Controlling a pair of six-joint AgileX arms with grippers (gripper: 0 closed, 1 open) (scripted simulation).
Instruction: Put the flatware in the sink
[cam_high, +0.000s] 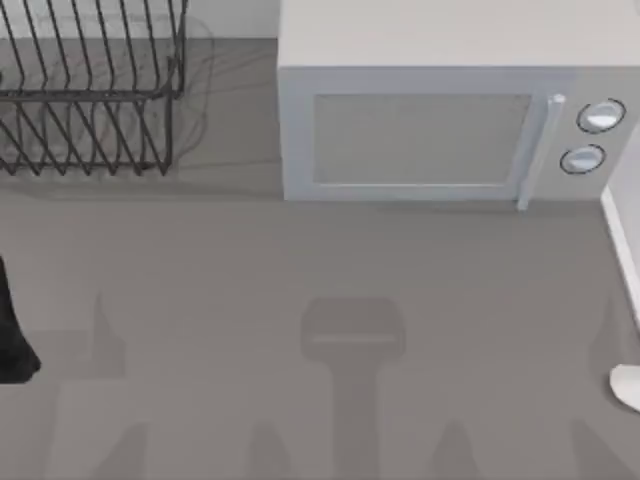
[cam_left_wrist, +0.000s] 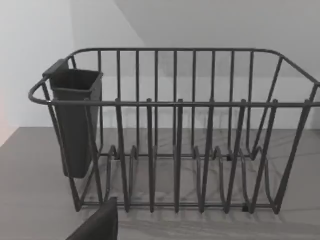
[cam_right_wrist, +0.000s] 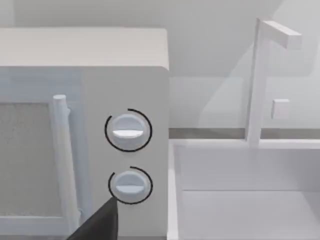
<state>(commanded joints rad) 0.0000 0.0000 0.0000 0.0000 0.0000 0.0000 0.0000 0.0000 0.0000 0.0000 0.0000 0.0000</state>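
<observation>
— Where's the flatware (cam_high: 628, 386)?

— A pale rounded end lies at the table's (cam_high: 300, 260) right edge, well apart from my left arm (cam_high: 14, 330), parked at the left edge.

— And your fingers?

— I cannot tell on either side. My left wrist faces the dish rack (cam_left_wrist: 175, 130) with its dark cup (cam_left_wrist: 75, 120); my right wrist faces the microwave (cam_right_wrist: 85, 100) knobs, with the sink (cam_right_wrist: 245, 190) just beside it.

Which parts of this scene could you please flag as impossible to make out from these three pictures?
- Flatware: top view's right edge cuts it off; a rounded pale end shows, type unclear.
- Sink: right wrist view's edges cut its basin.
- Dish rack: top view's left and upper edges crop it.
- Dark shape: cropped at top view's left edge; unidentifiable.
</observation>
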